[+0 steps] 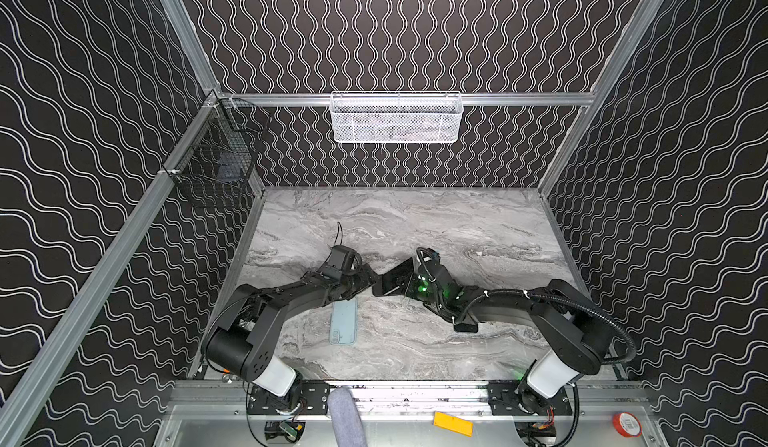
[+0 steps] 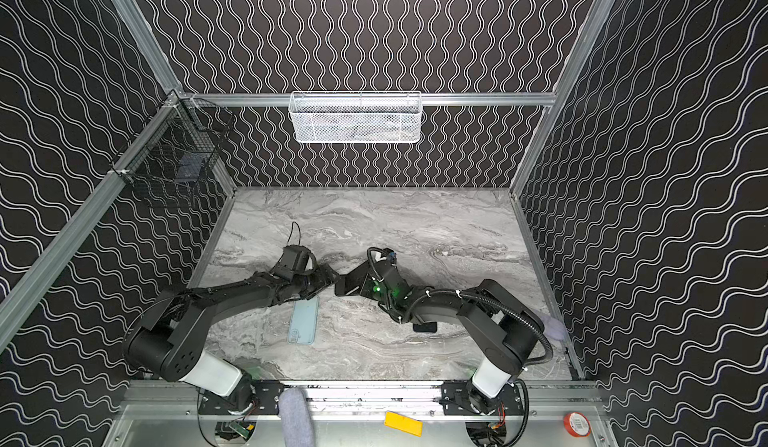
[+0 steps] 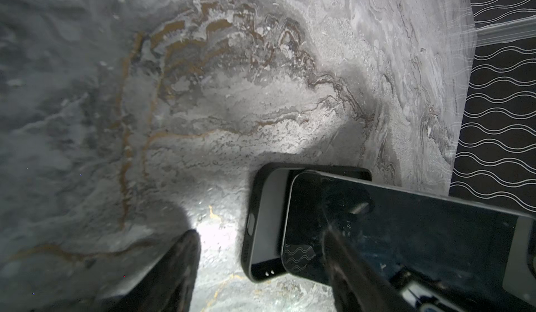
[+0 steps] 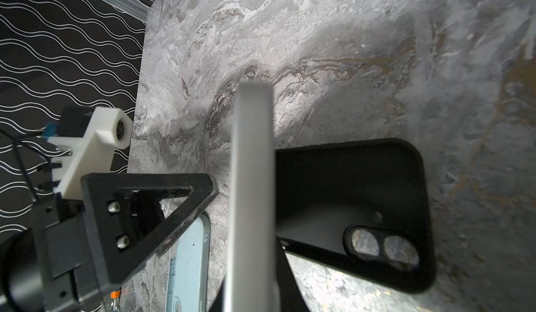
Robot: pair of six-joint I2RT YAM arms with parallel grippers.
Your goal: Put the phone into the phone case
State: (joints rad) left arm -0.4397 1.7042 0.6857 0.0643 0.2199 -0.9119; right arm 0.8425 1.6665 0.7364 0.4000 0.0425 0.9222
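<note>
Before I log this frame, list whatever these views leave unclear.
- Black rubbery phone case: partly covered by the dark-screened grey-edged phone, left wrist view; seating unclear.
- Flat black object: mostly under the right forearm, both top views.
- Pale blue rectangular slab: far end under the left arm, top views.

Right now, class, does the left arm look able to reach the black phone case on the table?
Probably yes. The left gripper hangs open beside the black phone case, whose near end lies uncovered. The phone, held tilted by the right gripper, covers only the rest.
</note>
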